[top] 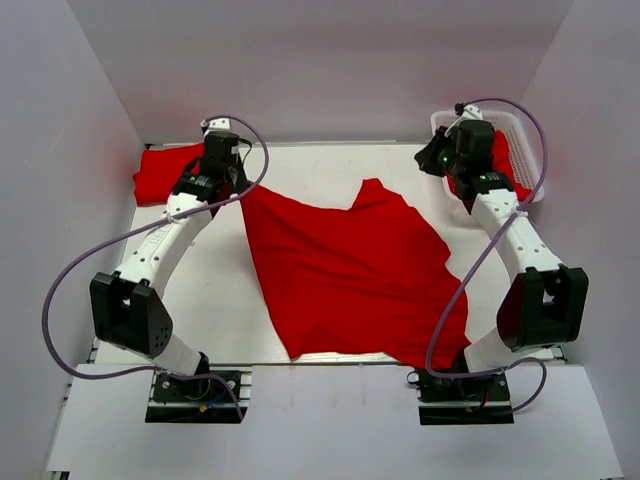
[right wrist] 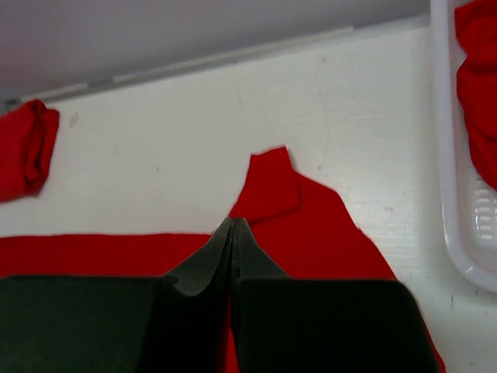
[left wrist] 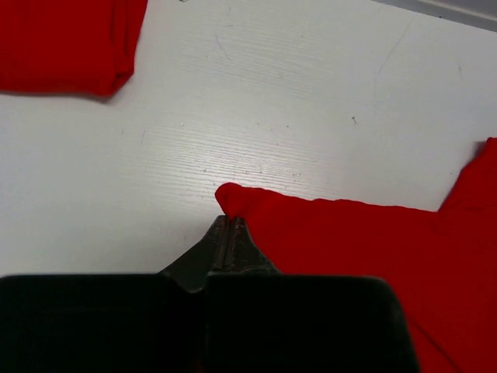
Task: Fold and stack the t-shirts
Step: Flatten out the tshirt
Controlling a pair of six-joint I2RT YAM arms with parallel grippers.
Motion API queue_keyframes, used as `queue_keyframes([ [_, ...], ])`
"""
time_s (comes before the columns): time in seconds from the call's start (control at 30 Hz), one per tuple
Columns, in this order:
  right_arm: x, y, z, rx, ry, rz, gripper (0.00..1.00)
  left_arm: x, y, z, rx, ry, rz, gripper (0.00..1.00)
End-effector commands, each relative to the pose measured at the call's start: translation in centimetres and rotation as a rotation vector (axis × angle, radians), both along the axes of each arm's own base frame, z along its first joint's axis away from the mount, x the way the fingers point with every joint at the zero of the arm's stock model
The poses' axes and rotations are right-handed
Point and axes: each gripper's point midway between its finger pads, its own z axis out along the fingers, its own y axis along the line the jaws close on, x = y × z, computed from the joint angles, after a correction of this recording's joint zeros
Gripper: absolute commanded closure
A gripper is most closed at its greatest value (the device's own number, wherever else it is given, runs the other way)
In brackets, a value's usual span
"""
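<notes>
Red tee (top: 350, 275) lies spread on table (top: 220, 300).
L gripper (left wrist: 226, 221) closed, pinching its far left corner; R gripper (right wrist: 233, 225) closed too, hold on cloth unclear.

The spread t-shirt (top: 350, 280) lies in the middle of the table (top: 220, 300), between the 2 arms. A folded t-shirt (top: 165, 172) sits at the far left corner, well apart from it. The basket (top: 515, 125) is at the far right corner w/ more t-shirts (top: 512, 165) in it (how many, I cannot tell). The left gripper (left wrist: 227, 224) is at the spread t-shirt's far left corner; the right gripper (right wrist: 233, 225) is just left of the basket.
</notes>
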Motion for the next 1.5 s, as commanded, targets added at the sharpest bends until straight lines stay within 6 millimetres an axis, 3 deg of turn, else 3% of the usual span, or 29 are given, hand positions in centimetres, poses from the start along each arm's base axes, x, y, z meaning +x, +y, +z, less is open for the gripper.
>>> queue_keyframes([
  [0.0, -0.5, 1.2, -2.5, -0.048, 0.094, 0.097, 1.00, -1.4, -0.1, -0.9, -0.014, 0.019, -0.010, 1.00],
  [0.07, -0.2, 1.6, -4.9, -0.094, 0.155, 0.139, 0.99, -2.0, 0.0, -1.9, -0.026, 0.041, 0.003, 1.00],
  [0.1, 0.3, 2.2, -4.6, -0.099, 0.152, 0.154, 0.99, -2.2, 0.1, -2.4, -0.022, 0.052, 0.004, 1.00],
  [0.17, 0.6, 2.5, -7.3, -0.120, 0.221, 0.168, 0.97, -2.8, 0.2, -4.0, -0.027, 0.086, 0.016, 1.00],
  [0.23, 1.4, 3.3, -7.4, -0.114, 0.221, 0.184, 0.96, -3.1, 0.7, -4.9, -0.028, 0.107, 0.031, 1.00],
  [0.27, 2.3, 3.7, -8.9, -0.110, 0.255, 0.185, 0.94, -3.0, 0.6, -5.3, -0.032, 0.115, 0.037, 1.00],
  [0.33, 2.9, 4.8, -9.4, -0.108, 0.277, 0.210, 0.94, -3.3, 0.8, -6.3, -0.025, 0.144, 0.052, 1.00],
  [0.43, 4.4, 6.3, -13.8, -0.124, 0.370, 0.225, 0.94, -3.3, 1.0, -7.5, -0.007, 0.176, 0.061, 1.00],
  [0.53, 6.6, 6.9, -14.4, -0.155, 0.372, 0.185, 0.91, -3.4, 1.0, -8.4, -0.004, 0.204, 0.068, 1.00],
  [0.57, 7.4, 6.7, -14.0, -0.178, 0.350, 0.169, 0.83, -3.4, 1.0, -8.4, -0.004, 0.204, 0.068, 1.00],
  [0.6, 7.5, 6.7, -15.5, -0.188, 0.376, 0.168, 0.78, -3.4, 1.0, -8.9, 0.000, 0.214, 0.068, 1.00],
  [0.63, 8.1, 6.7, -15.4, -0.188, 0.365, 0.166, 0.73, -3.4, 0.8, -9.2, -0.003, 0.225, 0.062, 1.00],
  [0.67, 8.4, 7.1, -15.3, -0.190, 0.355, 0.181, 0.59, -3.4, 0.8, -9.2, -0.003, 0.226, 0.062, 1.00],
  [0.77, 8.9, 7.6, -16.9, -0.208, 0.366, 0.210, 0.42, -3.0, 0.5, -9.5, -0.006, 0.239, 0.056, 1.00],
  [0.8, 9.3, 8.0, -16.8, -0.206, 0.358, 0.226, 0.10, -2.7, 0.4, -9.7, -0.005, 0.242, 0.056, 1.00],
  [1.17, 9.6, 9.1, -20.2, -0.226, 0.389, 0.253, 0.11, -2.8, 0.5, -11.0, 0.008, 0.280, 0.057, 1.00],
  [1.37, 10.3, 9.8, -22.1, -0.223, 0.387, 0.249, 0.18, -2.2, 0.4, -11.0, 0.019, 0.275, 0.045, 1.00],
  [1.47, 10.3, 10.3, -22.2, -0.207, 0.386, 0.243, 0.28, -2.2, 0.4, -11.0, 0.019, 0.275, 0.045, 1.00],
])
